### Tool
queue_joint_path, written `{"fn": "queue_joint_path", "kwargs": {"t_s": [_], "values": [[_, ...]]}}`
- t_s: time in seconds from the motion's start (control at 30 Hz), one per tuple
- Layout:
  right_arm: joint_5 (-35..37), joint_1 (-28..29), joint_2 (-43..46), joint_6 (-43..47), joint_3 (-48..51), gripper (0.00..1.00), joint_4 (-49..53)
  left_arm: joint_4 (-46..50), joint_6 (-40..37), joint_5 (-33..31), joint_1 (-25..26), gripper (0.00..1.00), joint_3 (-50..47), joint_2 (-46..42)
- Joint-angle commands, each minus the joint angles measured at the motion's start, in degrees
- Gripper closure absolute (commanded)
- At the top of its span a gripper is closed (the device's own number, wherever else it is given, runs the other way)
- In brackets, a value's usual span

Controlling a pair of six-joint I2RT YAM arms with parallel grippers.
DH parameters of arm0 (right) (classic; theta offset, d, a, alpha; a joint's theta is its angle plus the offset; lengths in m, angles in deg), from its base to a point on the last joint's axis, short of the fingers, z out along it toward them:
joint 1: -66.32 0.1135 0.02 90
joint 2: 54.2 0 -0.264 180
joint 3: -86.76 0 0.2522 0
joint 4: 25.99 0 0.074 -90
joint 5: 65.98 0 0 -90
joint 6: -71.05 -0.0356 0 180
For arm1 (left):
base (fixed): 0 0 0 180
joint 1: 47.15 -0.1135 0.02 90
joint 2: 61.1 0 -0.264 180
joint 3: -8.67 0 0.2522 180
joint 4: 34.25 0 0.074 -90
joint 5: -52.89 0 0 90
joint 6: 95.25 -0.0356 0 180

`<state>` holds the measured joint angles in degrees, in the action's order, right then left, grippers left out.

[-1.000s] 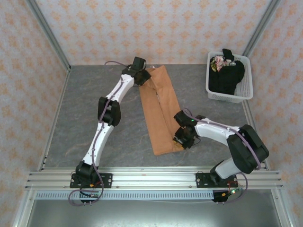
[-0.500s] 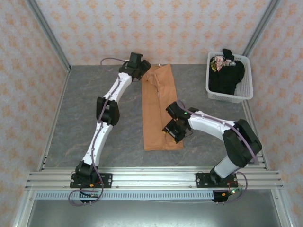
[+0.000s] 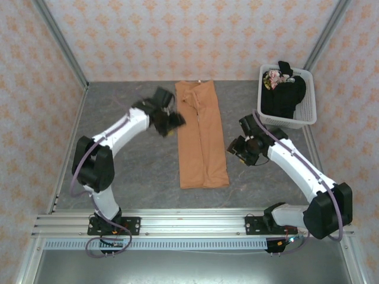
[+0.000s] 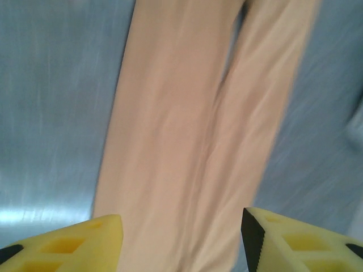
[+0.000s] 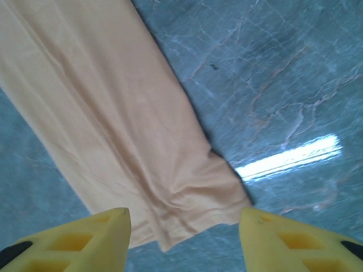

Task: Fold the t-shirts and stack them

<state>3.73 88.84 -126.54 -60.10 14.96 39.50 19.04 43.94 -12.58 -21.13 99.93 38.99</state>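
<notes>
The orange-tan t-shirt [image 3: 201, 137] is laid out as a long, narrow strip down the middle of the grey counter [image 3: 130, 171], its short ends toward the far wall and the near rail. A lengthwise fold line is seen running along it in the left wrist view [image 4: 187, 124]. The left claw [image 3: 173, 120] is moving fast just beside the strip's left edge, toward the far half, and is blurred from above. At the wrist, its yellow fingers [image 4: 85, 238] are spread wide, and nothing is caught between them. The right claw [image 3: 240, 148] is moving off the strip's right edge, clear of the cloth. Its fingers [image 5: 91, 238] are likewise parted and nothing is gripped, with the shirt's end [image 5: 187, 198] lying on the counter below. The black t-shirt [image 3: 284, 97] is bundled in the white basket [image 3: 309, 118] at the far right corner, a colourful print showing at its top.
</notes>
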Motion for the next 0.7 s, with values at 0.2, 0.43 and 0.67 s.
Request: {"fn": "queue_joint_path", "kwargs": {"t_s": [0.2,0.43,0.67], "values": [[-7.99,-0.99,-5.57,10.66,9.91,0.48,-2.1,-10.86,19.38,4.0,15.81,0.42,-28.93,-12.67],[-8.25,-0.94,-6.25,11.25,12.46,0.48,-3.56,-14.94,21.35,2.49,17.81,0.44,-29.28,-8.89],[-7.74,0.42,-6.66,10.32,14.31,0.48,-4.66,-12.59,18.78,0.39,17.93,0.77,-26.76,-5.06]]}}
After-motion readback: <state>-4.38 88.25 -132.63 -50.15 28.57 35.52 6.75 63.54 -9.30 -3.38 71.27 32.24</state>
